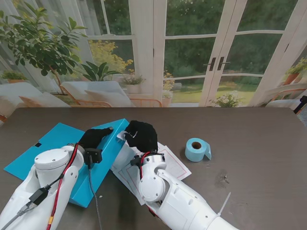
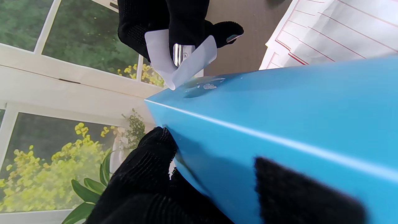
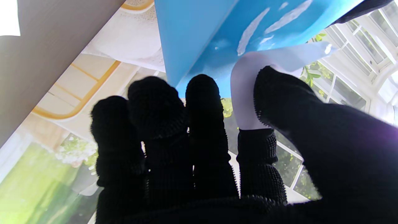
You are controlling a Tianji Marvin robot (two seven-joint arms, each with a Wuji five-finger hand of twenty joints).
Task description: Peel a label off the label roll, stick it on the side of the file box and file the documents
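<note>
Label [image 2: 183, 60] pinched in right hand [image 1: 140, 135], one end touching box [image 1: 96, 163] side near its far corner. Box braced by left hand [image 1: 95, 138], fingers on its face. Documents [image 1: 168, 165] beside box; roll [image 1: 196, 149] right, on table [image 1: 259, 143].

Stand view: high behind the shoulders, looking down over the blue cardboard file box [image 1: 96, 158] toward the glazed white doors [image 1: 218, 57]. Left wrist view: pressed close against that box's edge [image 2: 279, 124], facing its far corner. Right wrist view: equally close, facing the same corner [image 3: 199, 40]. Shared by all three: that box corner.
</note>
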